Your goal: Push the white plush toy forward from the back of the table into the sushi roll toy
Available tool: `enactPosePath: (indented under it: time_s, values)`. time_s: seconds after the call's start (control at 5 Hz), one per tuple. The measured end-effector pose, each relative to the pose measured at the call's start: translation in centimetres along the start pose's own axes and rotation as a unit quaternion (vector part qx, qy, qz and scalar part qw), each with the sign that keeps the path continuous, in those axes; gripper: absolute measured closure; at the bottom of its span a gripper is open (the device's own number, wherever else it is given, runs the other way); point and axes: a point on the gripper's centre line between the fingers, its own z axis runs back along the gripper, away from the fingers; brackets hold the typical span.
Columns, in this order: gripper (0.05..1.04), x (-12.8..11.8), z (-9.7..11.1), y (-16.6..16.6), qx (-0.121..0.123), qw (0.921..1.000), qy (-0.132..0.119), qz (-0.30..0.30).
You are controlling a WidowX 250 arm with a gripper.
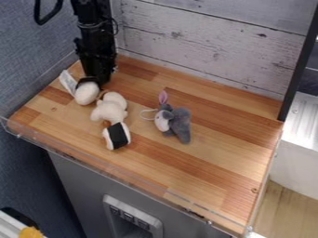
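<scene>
Camera view: black gripper (pixel 96 80) at a white plush toy (pixel 86 95), upper left on a wooden counter (pixel 214 160).
How far it's open, or whether it grips, I cannot tell; grey plush (pixel 179 122) lies rightward.

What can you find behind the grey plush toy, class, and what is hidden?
Behind the grey plush toy, the wooden worktop runs back to a whitewashed plank wall. The patch directly beneath the toy is covered, so cannot be seen.

glossy wood tabletop (pixel 214 160), fuzzy grey plush toy (pixel 181 122), clear plastic edging (pixel 112 173)
</scene>
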Motion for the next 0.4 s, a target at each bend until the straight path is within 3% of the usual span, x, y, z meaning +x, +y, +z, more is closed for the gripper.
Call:
enactPosePath:
  time_s: [0.2, 0.4]
  values:
    - [0.914, -0.43, 0.01, -0.38, -0.001, 0.9999, 0.002, -0.011]
    - [1.013, -0.19, 0.08, -0.55, 0.001, 0.9998, 0.002, -0.022]
